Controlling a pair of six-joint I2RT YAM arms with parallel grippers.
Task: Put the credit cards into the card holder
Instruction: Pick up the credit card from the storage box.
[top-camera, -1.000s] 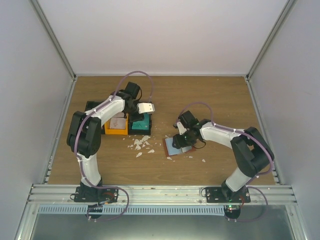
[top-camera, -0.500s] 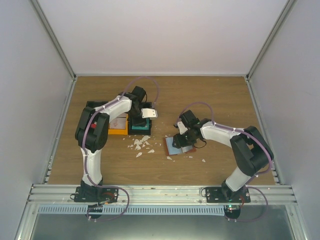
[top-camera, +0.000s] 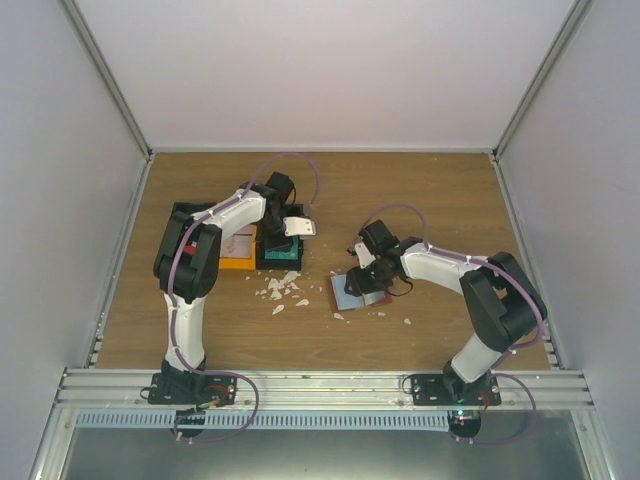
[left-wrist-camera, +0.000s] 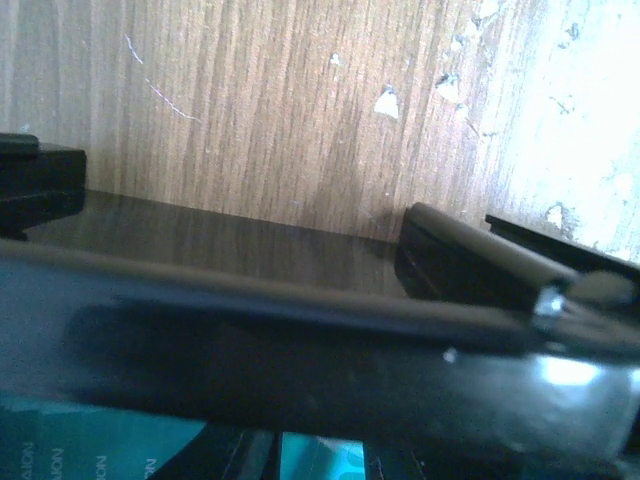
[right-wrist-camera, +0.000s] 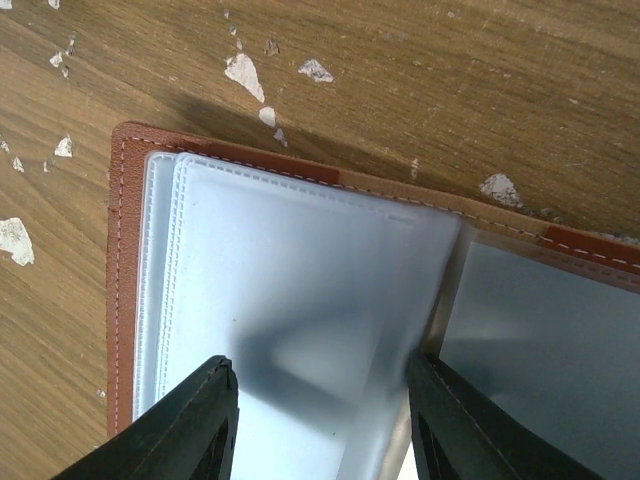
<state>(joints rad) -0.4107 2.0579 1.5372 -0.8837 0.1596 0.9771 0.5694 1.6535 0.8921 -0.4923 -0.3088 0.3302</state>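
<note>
Robot lab test cell, white panel walls (top-camera: 330, 70), aluminium rail (top-camera: 320, 385), wooden tabletop (top-camera: 400, 190)

White shells over black joints on left arm (top-camera: 235, 212) and right arm (top-camera: 435, 265) alike. Purple-grey cables (top-camera: 290, 157) looped along each. Black bases (top-camera: 185, 386) at the near rail (top-camera: 320, 385). Matte black, wedge-shaped fingers (right-wrist-camera: 195, 430) on right gripper (right-wrist-camera: 318, 365), possibly finely textured.

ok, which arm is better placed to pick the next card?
Left. The left gripper hangs right above the teal credit cards at the back. The right gripper rests, jaws apart, on the open card holder, probably to steady it.
</note>
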